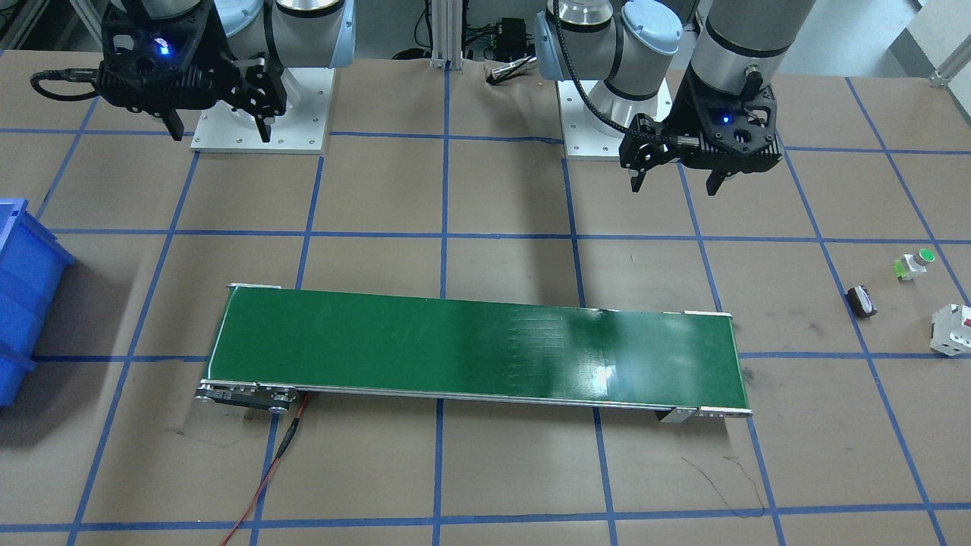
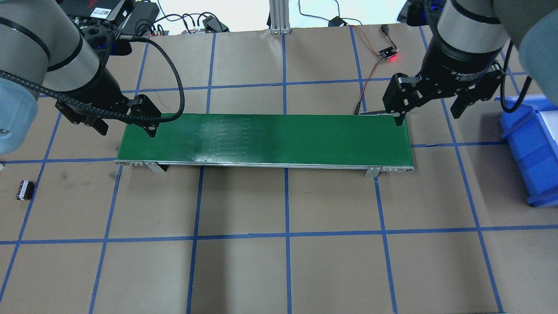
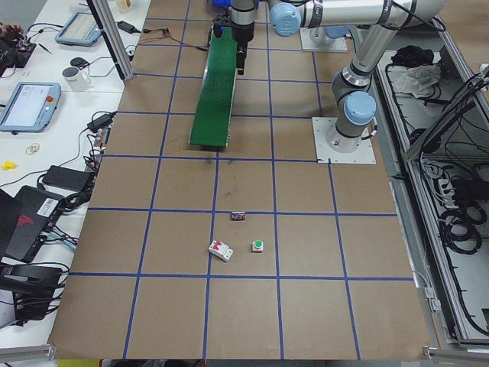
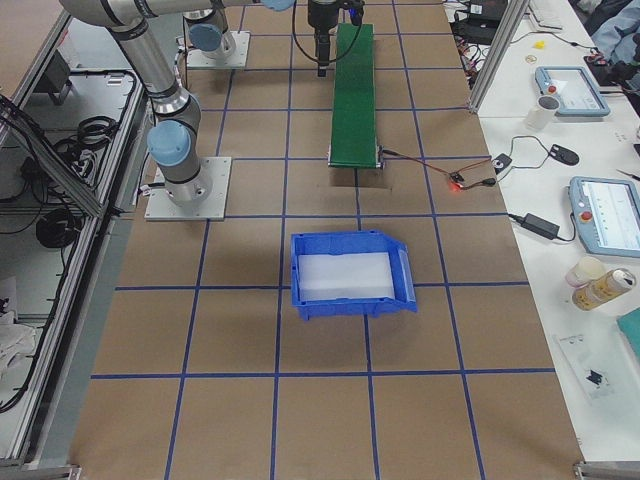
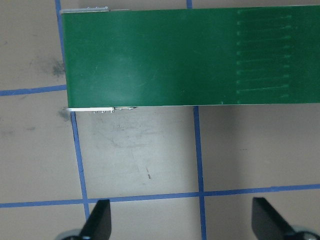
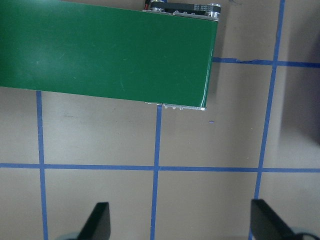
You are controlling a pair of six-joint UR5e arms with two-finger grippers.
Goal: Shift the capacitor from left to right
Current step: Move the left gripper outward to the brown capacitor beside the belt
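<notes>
The capacitor (image 1: pixel 861 301), a stubby dark cylinder, lies on the brown table beyond the left end of the green conveyor belt (image 1: pixel 478 349). It also shows in the overhead view (image 2: pixel 25 190) and the exterior left view (image 3: pixel 238 216). My left gripper (image 2: pixel 127 131) hangs open and empty above the belt's left end, well away from the capacitor; its fingertips (image 5: pixel 100 222) show at the bottom of the left wrist view. My right gripper (image 2: pixel 427 117) hangs open and empty over the belt's right end (image 6: pixel 200 75).
A green-capped white button (image 1: pixel 914 263) and a white-and-red block (image 1: pixel 952 329) lie near the capacitor. A blue bin (image 2: pixel 529 148) stands at the table's right side. A red wire (image 1: pixel 265 478) runs from the belt's motor end.
</notes>
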